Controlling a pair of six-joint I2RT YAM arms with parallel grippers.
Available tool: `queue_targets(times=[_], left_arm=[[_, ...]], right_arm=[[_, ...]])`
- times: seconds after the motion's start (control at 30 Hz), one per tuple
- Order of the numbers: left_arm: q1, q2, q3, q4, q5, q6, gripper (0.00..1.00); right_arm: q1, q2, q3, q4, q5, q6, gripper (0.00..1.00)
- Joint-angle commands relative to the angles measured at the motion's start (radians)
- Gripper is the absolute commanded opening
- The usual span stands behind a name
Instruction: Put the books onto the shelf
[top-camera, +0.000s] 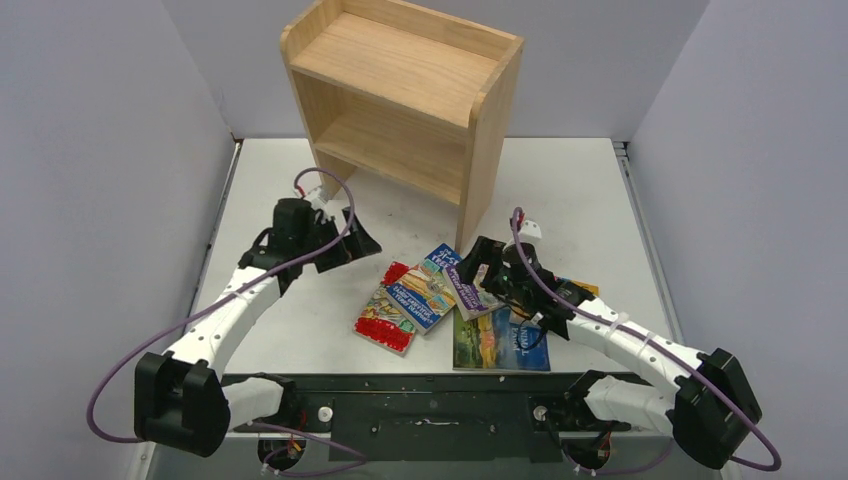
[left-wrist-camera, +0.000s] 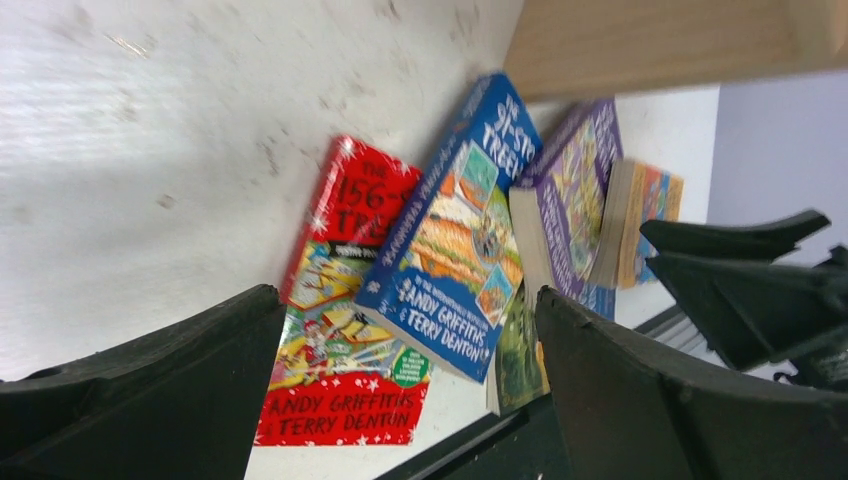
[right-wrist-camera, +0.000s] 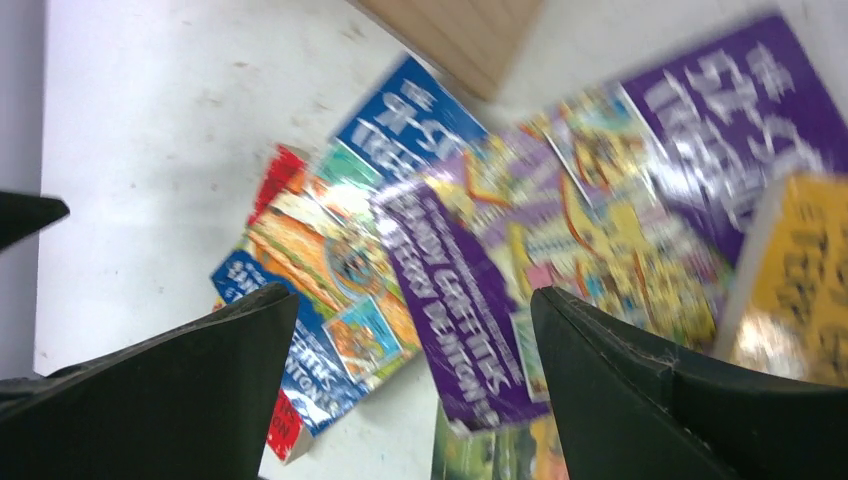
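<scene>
Top external view: the shelf (top-camera: 400, 90) stands upright at the far side of the table (top-camera: 290, 330), light natural wood, rimmed top, one inner board, solid side panels. All five books lie flat on the table in front of the shelf's right side panel, in a loose overlapping cluster. I note a red-bordered book (top-camera: 385, 318) leftmost, a blue book (top-camera: 432, 288) partly over its right edge, then a purple book (top-camera: 470, 292) overlapping the blue one. A blue-green landscape book (top-camera: 492, 345) sits nearest the arm bases, partly under the others. Right wrist view shows a yellow-orange book (right-wrist-camera: 800, 280) lying over the purple cover's right end. Covers are busy cartoon art; blue and red both read "Andy Griffiths & Terry Denton". Left gripper (top-camera: 355, 240) hangs left of the cluster, jaws spread wide, holding nothing. Right gripper (top-camera: 478, 262) hangs over the purple book, jaws likewise spread, nothing between them.
</scene>
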Motion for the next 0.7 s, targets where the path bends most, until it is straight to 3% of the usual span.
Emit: queue_targets(times=[0.0,0.1,0.23,0.4,0.67], left_arm=[[0.160,-0.068,0.086,-0.021,0.088,0.030,0.96],[0.271,-0.105,0.088,-0.025,0.126,0.021,0.96],[0.313,-0.130,0.086,-0.029,0.122,0.021,0.96],[0.312,-0.127,0.087,-0.032,0.133,0.013,0.96],[0.313,-0.143,0.091,-0.033,0.123,0.009,0.96]], right_arm=[[0.025,0.041,0.054,0.302,0.110,-0.307,0.90],[0.028,0.074,0.002,0.534,0.182,-0.403,0.90],[0.031,0.175,-0.079,0.901,0.270,-0.485,0.90],[-0.010,0.344,-0.007,0.982,0.246,-0.512,0.90],[-0.181,0.411,0.003,1.028,0.206,-0.417,0.90]])
